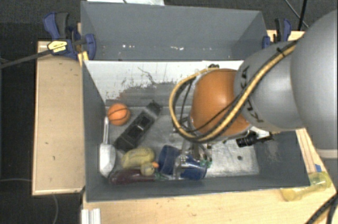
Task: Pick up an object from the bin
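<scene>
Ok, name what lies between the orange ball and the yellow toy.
The black block's lower end lies between the orange ball and yellow toy, in the camera view.

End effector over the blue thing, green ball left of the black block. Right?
No. Camera view shows the ball is orange, not green. The rest holds: end effector over the blue thing, ball left of the black block.

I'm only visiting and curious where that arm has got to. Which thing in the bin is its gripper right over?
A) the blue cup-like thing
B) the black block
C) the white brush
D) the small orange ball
A: the gripper is down right over the blue cup-like thing, while the small orange ball lies apart, well to the left.
</scene>
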You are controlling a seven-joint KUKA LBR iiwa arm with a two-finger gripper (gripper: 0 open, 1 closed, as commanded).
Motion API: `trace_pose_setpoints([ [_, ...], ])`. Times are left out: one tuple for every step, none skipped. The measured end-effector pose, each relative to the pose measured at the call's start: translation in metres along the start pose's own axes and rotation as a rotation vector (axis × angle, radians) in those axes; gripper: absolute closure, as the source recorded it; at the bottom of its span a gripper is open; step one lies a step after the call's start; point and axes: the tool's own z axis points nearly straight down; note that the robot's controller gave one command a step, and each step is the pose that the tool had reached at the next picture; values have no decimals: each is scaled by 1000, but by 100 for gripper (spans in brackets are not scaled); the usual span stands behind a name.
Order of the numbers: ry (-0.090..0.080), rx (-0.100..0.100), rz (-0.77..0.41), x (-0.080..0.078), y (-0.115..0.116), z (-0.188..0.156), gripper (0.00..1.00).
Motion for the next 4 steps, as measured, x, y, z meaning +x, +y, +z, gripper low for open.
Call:
trace_pose_setpoints([
  [8, 3, -12, 7, 2, -1, 0],
  [0, 0, -4, 3, 4, -32, 0],
  [3, -1, 115, 4, 7, 28, 0],
  [-12, -8, 141, 3, 1, 34, 100],
])
